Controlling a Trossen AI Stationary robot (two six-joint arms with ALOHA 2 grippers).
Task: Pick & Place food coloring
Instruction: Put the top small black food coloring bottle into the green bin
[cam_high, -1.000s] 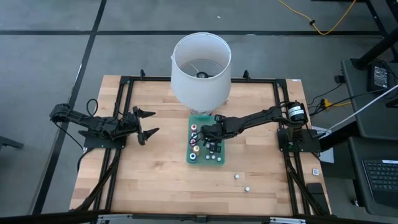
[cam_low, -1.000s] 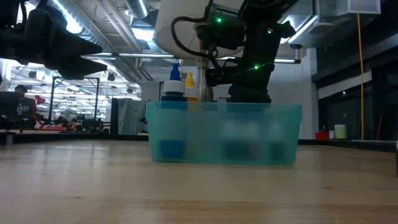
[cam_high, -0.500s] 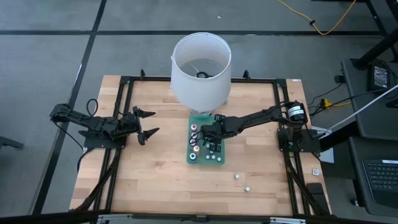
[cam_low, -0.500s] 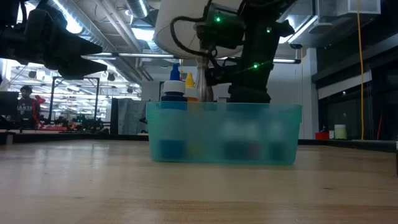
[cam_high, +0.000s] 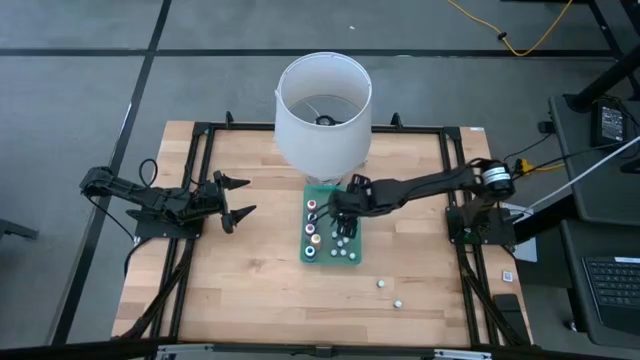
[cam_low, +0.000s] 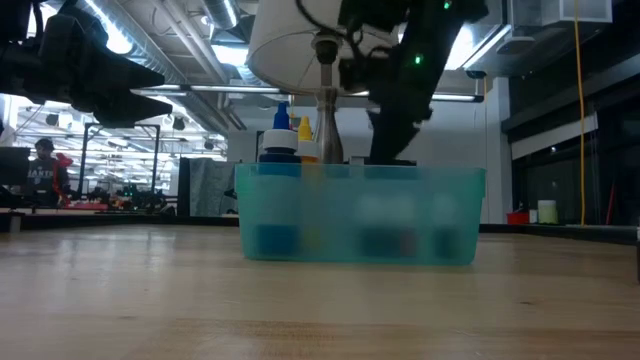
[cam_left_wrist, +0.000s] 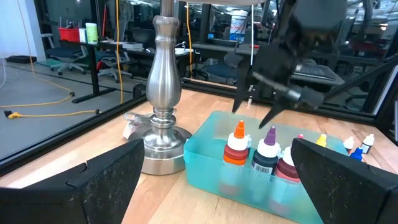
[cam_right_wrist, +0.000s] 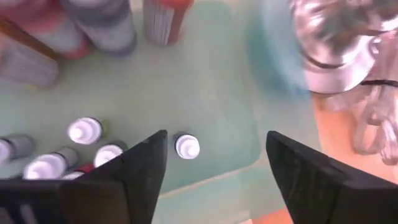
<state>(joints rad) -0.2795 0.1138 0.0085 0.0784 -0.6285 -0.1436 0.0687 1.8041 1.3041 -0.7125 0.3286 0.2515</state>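
Observation:
A teal bin (cam_high: 352, 226) stands mid-table, in front of a lamp. Tall food coloring bottles with red, purple, yellow and blue caps (cam_high: 313, 228) line its left side. Small white-capped bottles (cam_right_wrist: 85, 130) stand on its floor. My right gripper (cam_right_wrist: 216, 134) hangs open above the bin's far part (cam_left_wrist: 254, 112). One small bottle (cam_right_wrist: 186, 146) stands upright on the floor below its fingers, apart from them. Two more small bottles (cam_high: 381, 284) (cam_high: 397, 302) stand on the table near the front right. My left gripper (cam_high: 247, 196) waits open at the left.
The lamp's white shade (cam_high: 322, 105) overhangs the bin's far end, and its metal base (cam_left_wrist: 160, 93) stands just behind the bin. Black frame rails (cam_high: 200, 180) run along the table's sides. Bare wood lies left of the bin and in front of it.
My right gripper has opened and risen out of the bin, drifting a little toward the far edge and the lamp. The small bottle beneath it stays standing on the bin's floor. My left arm has kept still.

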